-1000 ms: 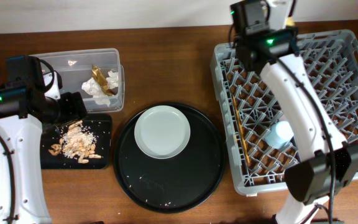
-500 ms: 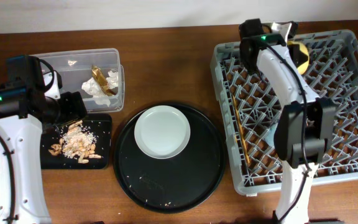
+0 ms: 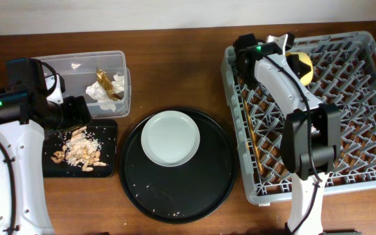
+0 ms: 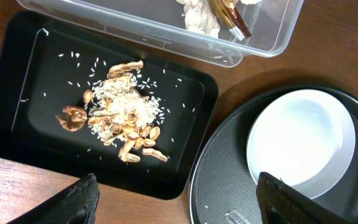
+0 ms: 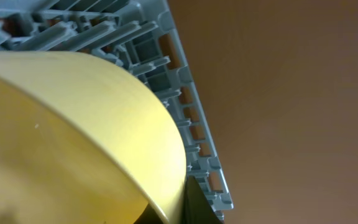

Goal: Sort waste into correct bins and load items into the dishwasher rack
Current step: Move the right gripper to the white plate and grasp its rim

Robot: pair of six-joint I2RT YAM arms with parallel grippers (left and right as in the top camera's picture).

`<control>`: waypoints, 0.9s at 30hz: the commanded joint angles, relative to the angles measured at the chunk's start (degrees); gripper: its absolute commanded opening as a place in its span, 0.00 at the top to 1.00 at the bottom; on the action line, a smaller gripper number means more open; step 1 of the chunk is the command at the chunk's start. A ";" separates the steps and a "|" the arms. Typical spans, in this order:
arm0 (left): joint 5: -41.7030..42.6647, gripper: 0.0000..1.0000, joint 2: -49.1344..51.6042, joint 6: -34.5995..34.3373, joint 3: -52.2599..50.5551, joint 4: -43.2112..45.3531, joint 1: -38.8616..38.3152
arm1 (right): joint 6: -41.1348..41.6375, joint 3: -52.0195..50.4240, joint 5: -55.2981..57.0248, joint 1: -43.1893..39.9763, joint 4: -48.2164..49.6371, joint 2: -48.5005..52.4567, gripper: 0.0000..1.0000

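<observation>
Large square grey plastic dishwasher rack (image 3: 361, 114): the right gripper (image 3: 291, 59) is at its far edge. The jaws appear to pinch the small yellow bowl (image 5: 73, 130) by its rim, though only one finger is in sight.

Risk: the bowl is near the rack wall. If let go here it may tip over the rim onto the brown wooden table (image 3: 175, 65), or jam between pegs.

Room: open peg rows lie to the right. The wooden chopsticks (image 3: 252, 140) fill the left channel.

Pale grey round plate (image 3: 170, 138): not yet loaded, clear all round.

Left gripper (image 4: 185, 208): jaws spread and empty, beside the flat black rectangular tray (image 4: 17, 124).
</observation>
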 commanded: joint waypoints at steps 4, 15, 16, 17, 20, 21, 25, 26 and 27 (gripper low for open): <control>0.63 0.20 -0.98 -0.17 0.24 0.11 0.22 | -0.22 -1.36 -20.90 2.91 -3.91 -4.55 0.67; 0.61 0.18 -0.98 -0.15 0.24 0.09 0.22 | -9.81 -1.01 -76.96 3.54 -7.08 -30.40 0.02; 0.61 0.18 -0.98 -0.13 0.24 0.09 0.22 | -9.79 -1.25 -81.20 4.22 -7.04 -30.05 0.02; 0.61 0.18 -0.98 -0.15 0.24 0.09 0.22 | -9.70 -1.66 -83.21 5.53 -6.93 -29.27 0.02; 0.63 0.16 -0.98 -0.15 0.24 0.07 0.22 | -9.60 -3.52 -83.67 9.88 -6.51 -25.55 0.02; 0.63 0.16 -0.98 -0.13 0.24 0.07 0.22 | -8.90 -4.83 -83.67 11.43 -5.99 -23.85 0.02; 0.63 0.15 -0.98 -0.15 0.24 0.04 0.22 | -5.11 -8.63 -83.87 15.41 -3.08 -16.65 0.02; 0.63 0.15 -0.98 -0.15 0.24 0.00 0.22 | -4.79 -9.60 -83.87 16.39 -1.90 -14.47 0.03; 0.63 0.15 -0.98 -0.13 0.24 -0.09 0.22 | -3.28 -9.84 -83.87 16.92 -1.68 -12.90 0.03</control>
